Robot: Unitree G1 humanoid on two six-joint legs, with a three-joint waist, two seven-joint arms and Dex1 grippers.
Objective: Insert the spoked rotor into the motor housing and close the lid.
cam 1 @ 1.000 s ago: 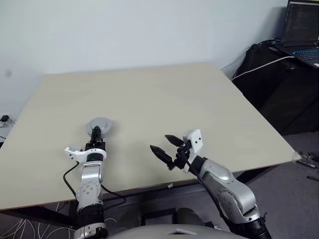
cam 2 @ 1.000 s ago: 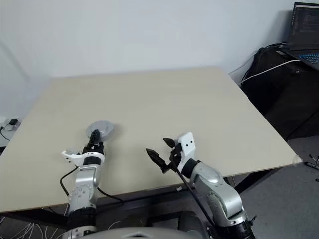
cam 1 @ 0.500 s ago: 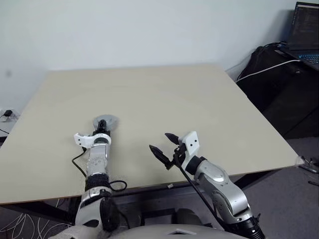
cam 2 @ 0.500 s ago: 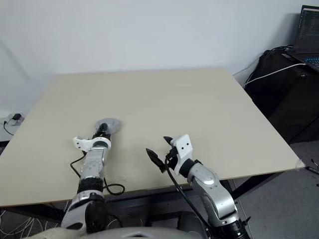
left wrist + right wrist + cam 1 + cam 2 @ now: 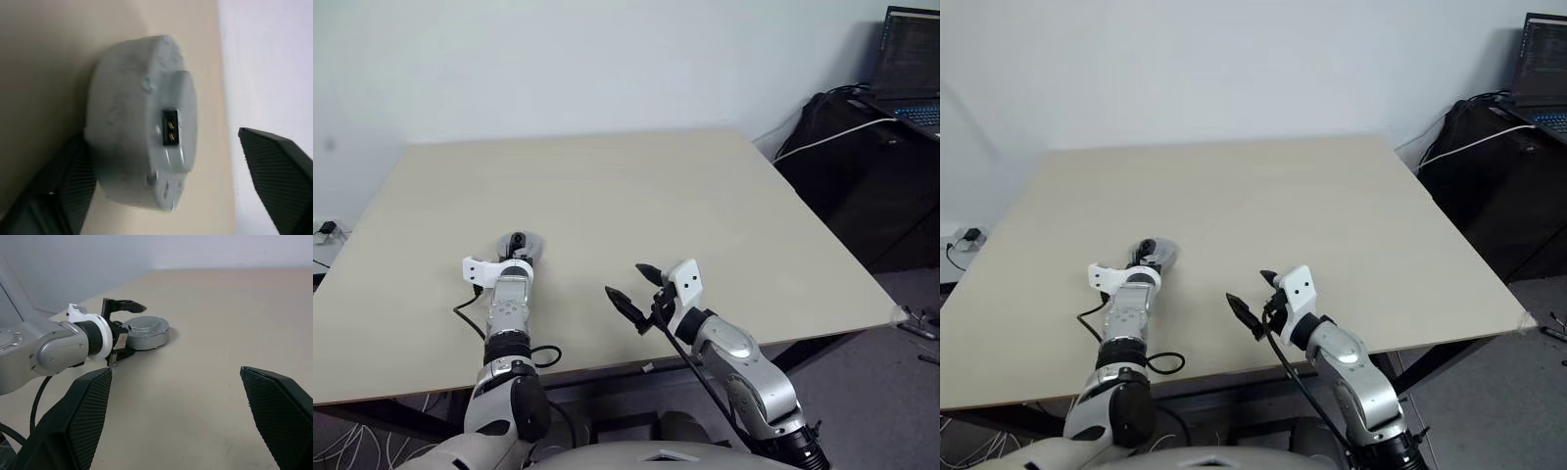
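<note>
Your left gripper [image 5: 119, 328] stands open astride the closed silver motor housing [image 5: 145, 332], one finger above and one beside its rim; a careless withdrawal could snag and drag it along the table [image 5: 705, 206]. Your right gripper [image 5: 633, 290], also open and empty, hovers well apart near the table's near edge, so sweeping it leftward risks striking the left arm.

Left gripper [image 5: 517, 242] at a perhaps silver disc [image 5: 530, 245].

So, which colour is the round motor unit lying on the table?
Silver-grey, with a small dark connector socket on its side; the motor unit shows best in the left wrist view.
</note>
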